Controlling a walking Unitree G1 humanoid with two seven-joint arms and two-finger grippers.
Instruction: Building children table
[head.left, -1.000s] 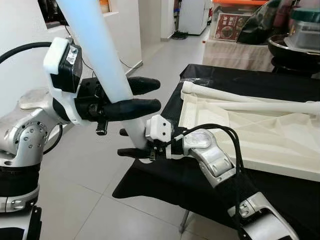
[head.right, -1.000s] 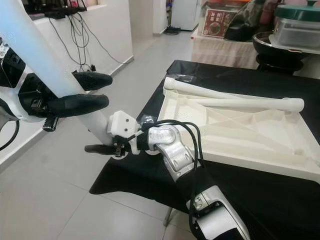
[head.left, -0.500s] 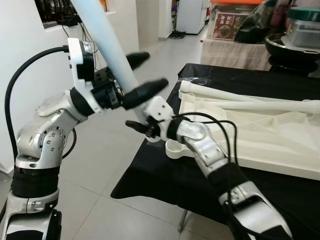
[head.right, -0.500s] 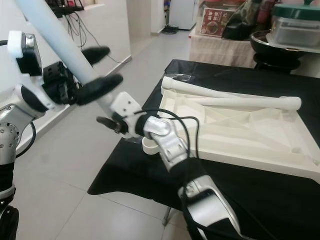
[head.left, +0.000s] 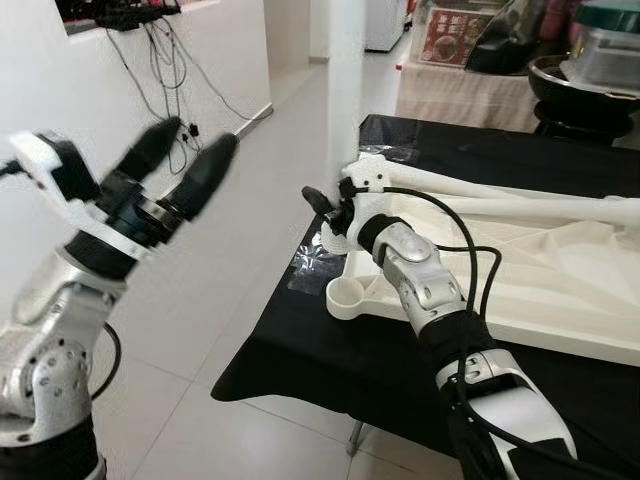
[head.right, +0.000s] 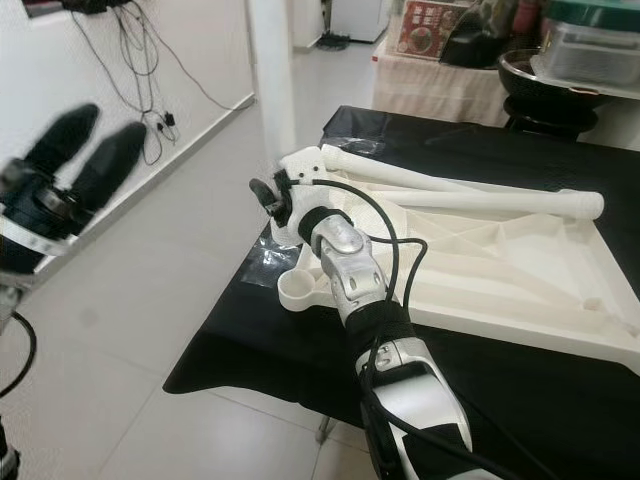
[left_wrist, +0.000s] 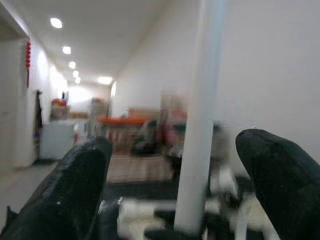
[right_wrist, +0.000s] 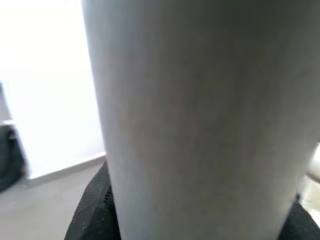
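Note:
A white table leg (head.left: 345, 90) stands upright at the left edge of the upturned white tabletop (head.left: 540, 290). My right gripper (head.left: 325, 205) is shut on the leg's lower part, and the leg's foot shows just below it. In the right wrist view the leg (right_wrist: 200, 115) sits close between the black fingers. My left gripper (head.left: 200, 135) is open and hangs over the floor, well to the left of the leg. In the left wrist view its fingers (left_wrist: 75, 190) frame the distant leg (left_wrist: 197, 150). A round corner socket (head.left: 350, 295) on the tabletop's near left corner is empty.
Two more white legs (head.left: 500, 205) lie across the tabletop. The tabletop rests on a black-covered table (head.left: 300, 350). A bench with pots and a box (head.left: 590, 60) stands behind. A white wall with hanging cables (head.left: 190, 60) is on the left, with tiled floor between.
My left gripper has let go of the leg and pulled away to the left. My right gripper has swung the leg from a slant to upright and nearer the tabletop. The camera has shifted.

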